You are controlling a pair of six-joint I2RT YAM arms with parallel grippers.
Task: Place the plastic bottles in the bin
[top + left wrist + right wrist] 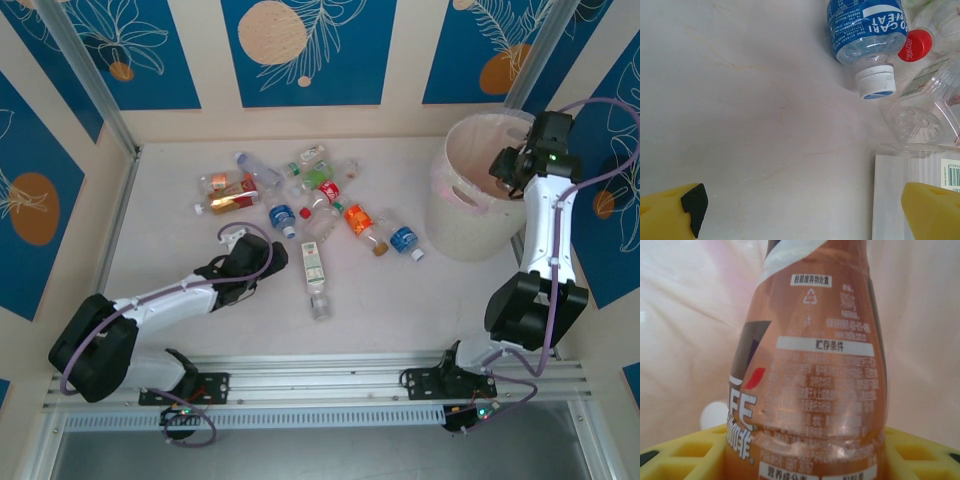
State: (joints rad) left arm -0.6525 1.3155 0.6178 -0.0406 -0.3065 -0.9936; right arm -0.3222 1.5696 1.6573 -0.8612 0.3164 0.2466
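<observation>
So the right gripper [503,168] is up over the big round pale pink-white plastic bin [458,222], which sits at about 2 o'clock on the white table [170,230]. On the wrist cam the right gripper [802,452] has its yellow fingers [685,452] clamped on a brown-labelled plastic bottle [815,365]. The bottle is upright, with the bin's pale inside behind it.

The rest of the small clear plastic bottles [310,195] are lying scattered around the middle of the table, the nearest one close beside the bin. One green-and-white labelled bottle [314,268] lies on its own at 6 o'clock of the bunch.

The left gripper [233,240] is low over the table at roughly 8 o'clock of the bunch. Its wrist cam shows the left gripper [807,207] spread wide with nothing between the fingers, just bare tabletop. A blue-labelled bottle with a white cap [867,30] is at 1 o'clock of that view, with a red cap [915,45] just beside it. A clear bottle with a white label [905,175] lies right by the finger at 4 o'clock.
</observation>
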